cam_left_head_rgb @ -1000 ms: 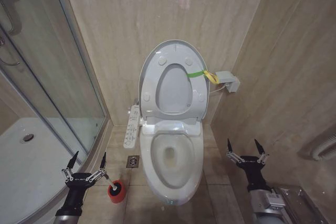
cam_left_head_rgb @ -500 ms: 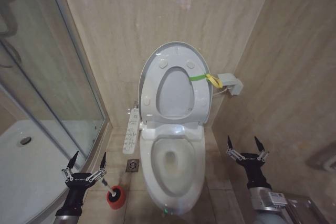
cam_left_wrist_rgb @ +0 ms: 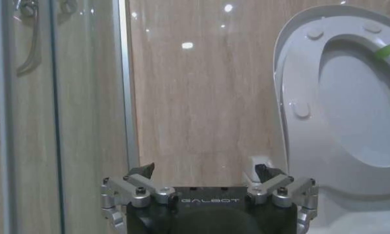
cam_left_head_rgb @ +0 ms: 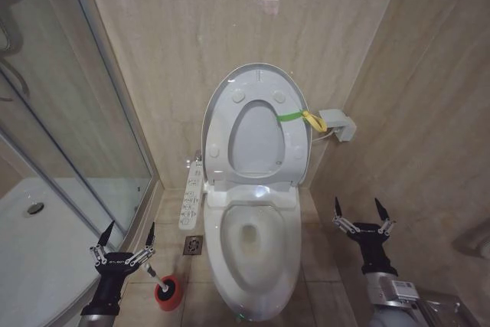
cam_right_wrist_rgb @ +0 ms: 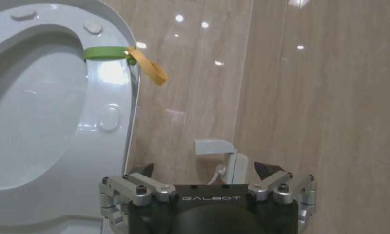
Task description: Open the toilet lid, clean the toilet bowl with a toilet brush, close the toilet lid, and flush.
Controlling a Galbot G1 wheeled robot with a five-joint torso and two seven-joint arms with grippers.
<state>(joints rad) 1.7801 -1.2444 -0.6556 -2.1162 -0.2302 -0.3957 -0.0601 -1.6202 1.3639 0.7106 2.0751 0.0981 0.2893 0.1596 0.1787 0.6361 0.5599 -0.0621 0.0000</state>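
One toilet stands against the tiled back wall, its one toilet lid [cam_left_head_rgb: 256, 124] raised upright with the seat against it, a single green-and-yellow strap [cam_left_head_rgb: 299, 116] looped at the lid's right edge. Four round bumpers show on the underside. Below it the toilet bowl [cam_left_head_rgb: 253, 243] lies open, with one white button panel [cam_left_head_rgb: 192, 193] along its left side. One toilet brush [cam_left_head_rgb: 155, 275] sits on the floor left of the bowl, its thin white handle leaning out of one small red cup [cam_left_head_rgb: 168, 292]. One floor drain [cam_left_head_rgb: 194, 244] lies between the cup and the bowl. Two grippers are raised, one at each side. The left gripper [cam_left_head_rgb: 125, 241] hangs just above the brush, fingers spread wide and holding nothing. The right gripper [cam_left_head_rgb: 362, 213] hovers right of the bowl near the side wall, fingers equally wide and empty. One small white box [cam_left_head_rgb: 338, 124] is fixed to the wall beside the strap, and a glass shower screen [cam_left_head_rgb: 69, 112] stands to the left.
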